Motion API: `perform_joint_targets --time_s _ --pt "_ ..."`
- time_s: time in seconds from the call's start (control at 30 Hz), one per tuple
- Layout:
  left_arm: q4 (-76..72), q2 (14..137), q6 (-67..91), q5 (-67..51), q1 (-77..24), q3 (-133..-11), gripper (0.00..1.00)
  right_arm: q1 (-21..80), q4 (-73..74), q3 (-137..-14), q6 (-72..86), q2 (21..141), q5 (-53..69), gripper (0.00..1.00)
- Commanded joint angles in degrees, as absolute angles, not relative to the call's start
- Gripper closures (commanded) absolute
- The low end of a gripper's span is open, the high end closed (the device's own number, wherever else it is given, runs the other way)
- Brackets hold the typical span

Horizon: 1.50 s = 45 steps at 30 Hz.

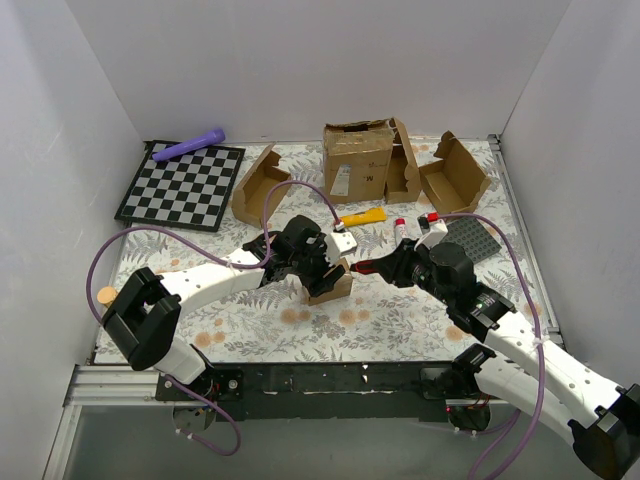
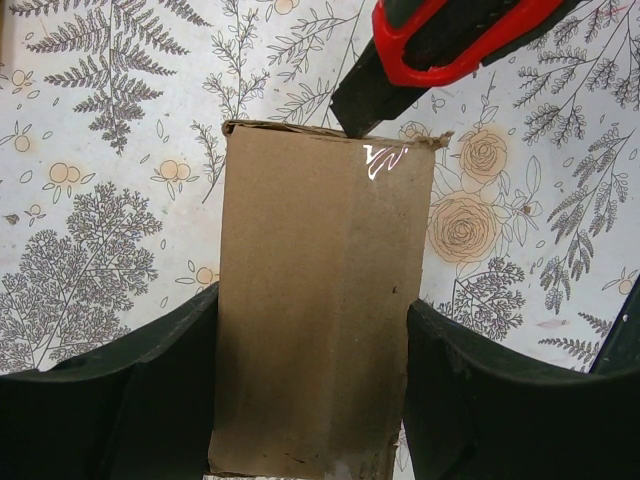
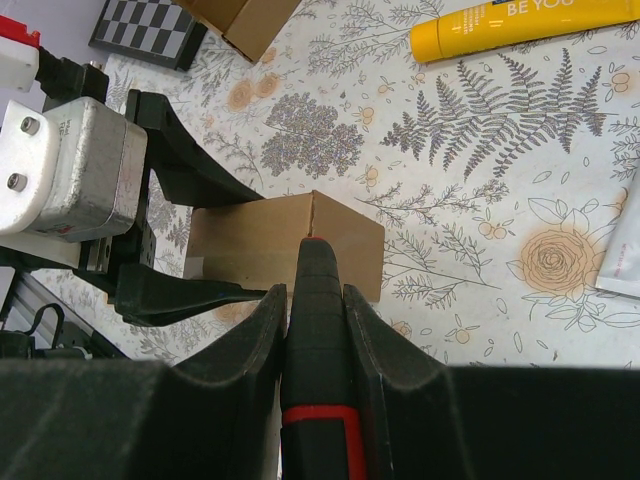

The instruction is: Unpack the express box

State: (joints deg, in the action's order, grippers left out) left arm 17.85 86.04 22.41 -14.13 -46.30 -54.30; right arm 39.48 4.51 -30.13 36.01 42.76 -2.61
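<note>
The box is held above the patterned table cover, gripped between the jaws of the left gripper, which press against two opposite sides. The right gripper has its jaws narrow, clamped on a red-and-black cutter. The cutter tip rests at the box edge farthest from the left jaws. A yellow tube lies well beyond the right jaws.

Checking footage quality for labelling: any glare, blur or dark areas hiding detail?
Left wrist: small white glare patch on the express box beside the cutter tip; left fingers read featureless black. Right wrist: right fingers slightly soft, box sharp. Top external: even light, faint shadows.
</note>
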Motion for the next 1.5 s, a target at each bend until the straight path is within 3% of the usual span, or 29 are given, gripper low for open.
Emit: perform_joint_targets --time_s 0.0,1.47 --pt "19.8 88.8 24.7 -8.6 -45.6 -54.1 1.0 40.5 7.9 -31.4 37.2 41.7 3.9 0.99" --pt "19.2 89.6 25.4 -7.5 -45.6 -53.9 1.0 40.9 13.0 -28.5 37.4 36.8 7.4 0.99"
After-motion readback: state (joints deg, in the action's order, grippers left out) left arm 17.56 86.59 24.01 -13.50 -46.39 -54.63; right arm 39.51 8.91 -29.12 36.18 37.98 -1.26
